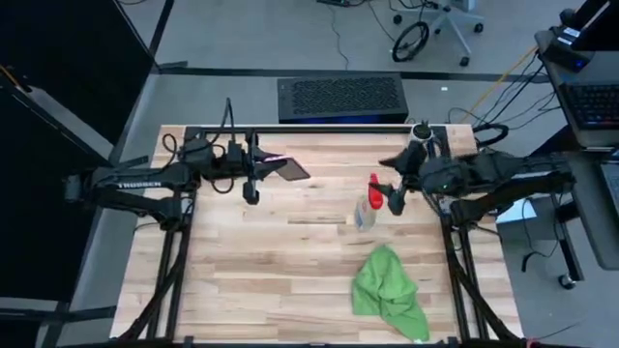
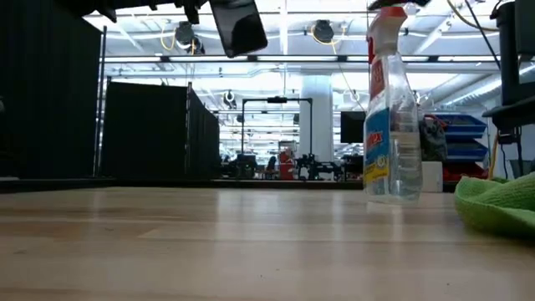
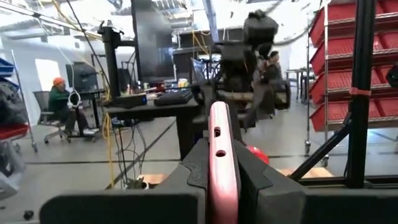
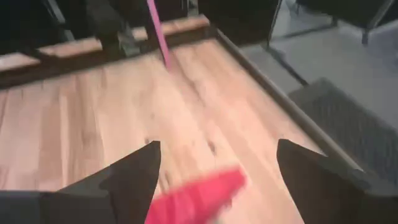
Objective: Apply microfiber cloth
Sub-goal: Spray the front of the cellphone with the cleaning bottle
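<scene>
The bright green microfiber cloth (image 1: 388, 288) lies crumpled on the wooden table near the front right; in the low view the cloth (image 2: 500, 201) shows at the right edge. A clear spray bottle with a red nozzle (image 1: 368, 201) stands upright behind it. My right gripper (image 4: 217, 155) is open just above the bottle, a finger on either side of the red nozzle (image 4: 198, 194) without touching it. At the far left my left gripper (image 1: 263, 164) is shut on a small black phone with a pink rim (image 1: 289, 169), held high above the table (image 2: 238, 25). My left gripper pinches the phone between its two fingers, one on each flat face, with the pink rim (image 3: 221, 146) standing up between them. The fingers reach level from the table's left. The phone juts out past the fingertips toward the right, lifted well clear of the table.
A black box with a grille top (image 1: 340, 99) sits beyond the table's far edge. Bare wood (image 1: 251, 280) stretches across the near left and the middle. Arm bases and cables line both side edges.
</scene>
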`<state>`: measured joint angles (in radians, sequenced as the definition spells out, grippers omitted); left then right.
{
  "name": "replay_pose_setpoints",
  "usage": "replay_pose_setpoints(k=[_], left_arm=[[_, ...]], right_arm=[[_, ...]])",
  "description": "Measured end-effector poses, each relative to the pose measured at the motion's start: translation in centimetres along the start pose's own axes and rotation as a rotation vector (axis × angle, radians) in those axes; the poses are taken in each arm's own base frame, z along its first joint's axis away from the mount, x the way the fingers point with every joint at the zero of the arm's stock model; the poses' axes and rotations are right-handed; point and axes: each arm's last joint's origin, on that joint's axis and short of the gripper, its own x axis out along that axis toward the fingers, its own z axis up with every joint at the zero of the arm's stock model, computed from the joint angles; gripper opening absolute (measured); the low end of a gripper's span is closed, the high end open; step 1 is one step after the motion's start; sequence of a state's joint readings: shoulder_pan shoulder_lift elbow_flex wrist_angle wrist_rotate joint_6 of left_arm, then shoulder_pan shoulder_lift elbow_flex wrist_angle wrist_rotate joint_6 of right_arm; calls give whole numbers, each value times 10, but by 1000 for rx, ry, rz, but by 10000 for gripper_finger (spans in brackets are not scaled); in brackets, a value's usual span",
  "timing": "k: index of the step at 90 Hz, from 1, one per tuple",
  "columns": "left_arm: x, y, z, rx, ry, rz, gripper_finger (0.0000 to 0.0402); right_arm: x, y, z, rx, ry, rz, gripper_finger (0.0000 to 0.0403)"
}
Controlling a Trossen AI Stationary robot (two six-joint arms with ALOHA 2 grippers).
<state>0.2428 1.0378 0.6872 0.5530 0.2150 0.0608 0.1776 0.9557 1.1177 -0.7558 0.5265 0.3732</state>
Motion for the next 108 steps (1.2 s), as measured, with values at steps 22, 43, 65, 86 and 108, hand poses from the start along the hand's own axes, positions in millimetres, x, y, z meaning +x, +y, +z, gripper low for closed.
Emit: replay_pose_setpoints(k=[22, 43, 65, 86, 108], left_arm=[[0, 0, -1, -2, 10, -1, 13], [0, 1, -2, -4, 20, 1, 14], [0, 1, -2, -4, 18, 3, 14], [0, 1, -2, -4, 19, 3, 15], [0, 1, -2, -4, 20, 4, 15]], right_arm=[[-12, -12, -34, 99, -6, 23, 302], [-7, -14, -58, 220, 19, 37, 302], [0, -11, -62, 115, 52, 33, 320], [0, -16, -67, 124, 77, -48, 389], [-2, -16, -72, 141, 124, -56, 388]])
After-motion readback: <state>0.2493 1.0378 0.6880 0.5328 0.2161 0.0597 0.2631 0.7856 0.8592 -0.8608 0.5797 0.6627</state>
